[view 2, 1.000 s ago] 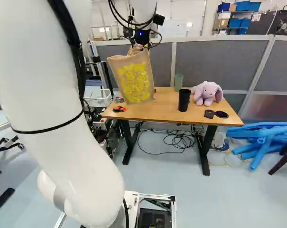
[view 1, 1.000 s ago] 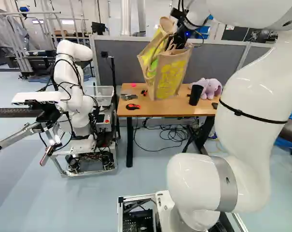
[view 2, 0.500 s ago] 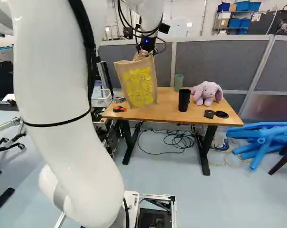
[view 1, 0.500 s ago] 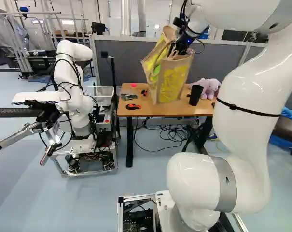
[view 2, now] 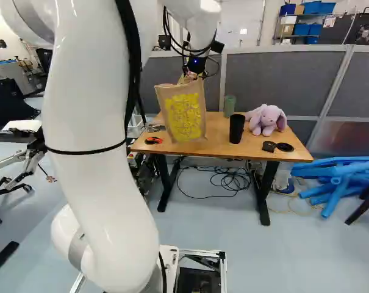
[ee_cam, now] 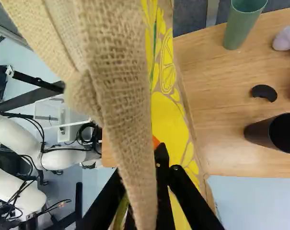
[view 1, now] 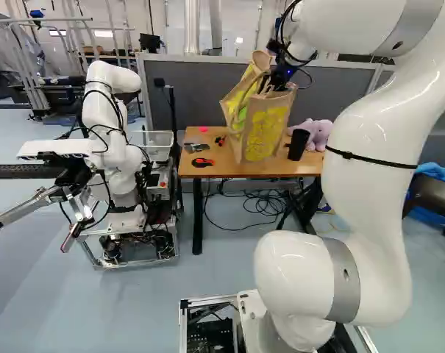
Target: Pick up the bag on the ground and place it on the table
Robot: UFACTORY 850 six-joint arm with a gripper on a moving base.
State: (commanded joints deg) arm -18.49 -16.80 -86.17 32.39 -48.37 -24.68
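Observation:
The gripper (view 1: 278,76) is above the table (view 1: 185,166) in the left base view and holds a tan bag (view 1: 266,134) with yellow print by its top. In the right base view the upright bag (view 2: 185,117) is over the table's left part; whether its bottom touches the top, I cannot tell. Seen from the wrist, the gripper (ee_cam: 159,177) is shut on the bag's woven handle (ee_cam: 123,81), which hides part of the fingers. The bag's printed side (ee_cam: 171,120) hangs beside them.
On the table are a black cup (view 2: 236,128), a green cup (view 2: 229,105), a purple plush toy (view 2: 267,119), a dark round item (view 2: 285,147) and a red-black tool (view 2: 153,140). Another robot (view 1: 108,147) stands left of the table. Grey partitions rise behind; cables lie below.
My arm has carried the bag to the right and lower over the table, with the gripper staying shut on it. The base has not moved.

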